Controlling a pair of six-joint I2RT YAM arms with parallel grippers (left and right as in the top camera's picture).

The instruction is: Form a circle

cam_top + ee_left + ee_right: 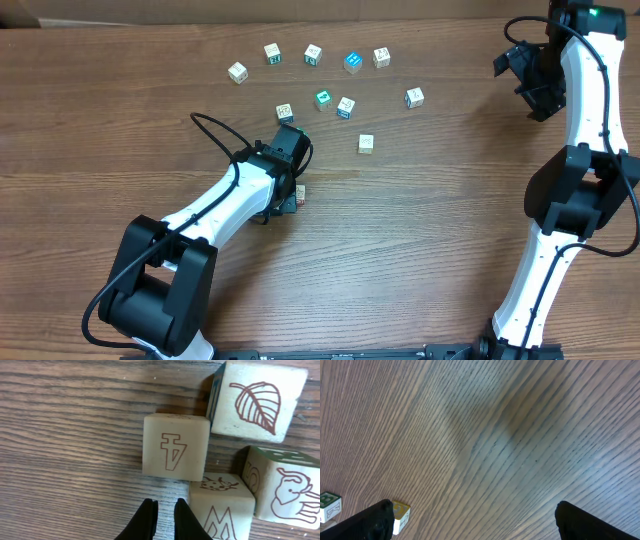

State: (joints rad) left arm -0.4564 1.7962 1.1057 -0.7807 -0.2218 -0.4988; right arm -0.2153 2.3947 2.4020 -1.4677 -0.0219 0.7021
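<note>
The circle is a tight cluster of pale wooden cubes in the left wrist view: a "4" cube (175, 447), a leaf cube (257, 400), an "M" cube (222, 507) and an animal cube (285, 491). They press against each other. My left gripper (165, 503) is shut with nothing in it, its tips low over the wood just left of the "M" cube. From overhead the left arm covers the cluster, and only one cube (300, 191) peeks out. My right gripper (474, 506) is wide open and empty, raised at the far right (530, 80).
Several similar cubes lie scattered behind the left arm, from a pale one (237, 72) across teal-faced ones (353, 62) to the right-hand one (414, 97); the nearest (366, 144) is right of the arm. Two cubes (400, 512) show by the right gripper's left finger.
</note>
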